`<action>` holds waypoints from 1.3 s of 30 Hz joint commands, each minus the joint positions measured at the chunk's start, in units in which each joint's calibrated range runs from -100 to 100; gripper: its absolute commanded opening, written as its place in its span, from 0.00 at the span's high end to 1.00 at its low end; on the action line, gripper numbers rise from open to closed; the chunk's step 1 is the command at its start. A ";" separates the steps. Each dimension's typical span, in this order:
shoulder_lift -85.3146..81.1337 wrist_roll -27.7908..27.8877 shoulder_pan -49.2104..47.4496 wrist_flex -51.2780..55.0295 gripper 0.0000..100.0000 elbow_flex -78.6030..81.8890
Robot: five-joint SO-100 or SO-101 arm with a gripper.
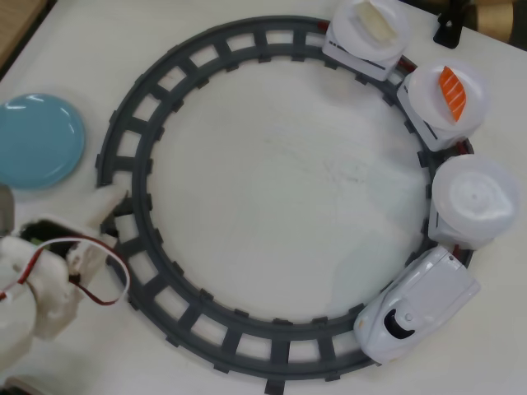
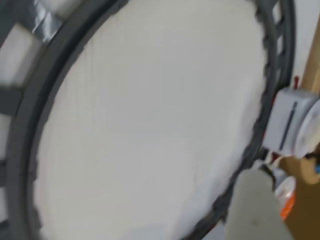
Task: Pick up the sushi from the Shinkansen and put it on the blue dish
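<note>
The gripper point(image 1: 111, 200) sits parked by the blue dish point(image 1: 37, 140), jaws impossible to read, since the sushi point(image 1: 451, 92) rides a Shinkansen point(image 1: 416, 304) car across the track point(image 1: 206, 325).

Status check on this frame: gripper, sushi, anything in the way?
Gripper empty over the track's left side, jaw state unclear. Sushi on the Shinkansen's middle plate. Blue dish bare. Nothing blocking.

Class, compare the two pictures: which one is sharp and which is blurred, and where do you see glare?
Overhead view: sharp and evenly lit, the salmon sushi stripes clear; soft glare patches on the blue dish and the Shinkansen nose. Wrist view: smeared throughout, the grey track edges soft, the train car at right indistinct, the white table washed out.
</note>
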 commanded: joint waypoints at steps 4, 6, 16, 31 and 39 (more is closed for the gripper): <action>0.19 -0.23 1.79 2.98 0.80 -2.05; 0.10 -0.07 1.79 3.07 0.80 -2.41; 0.19 2.07 7.16 6.38 0.80 -5.57; 0.19 11.80 17.37 6.38 0.80 -4.85; 0.19 12.01 17.46 7.31 0.80 -4.31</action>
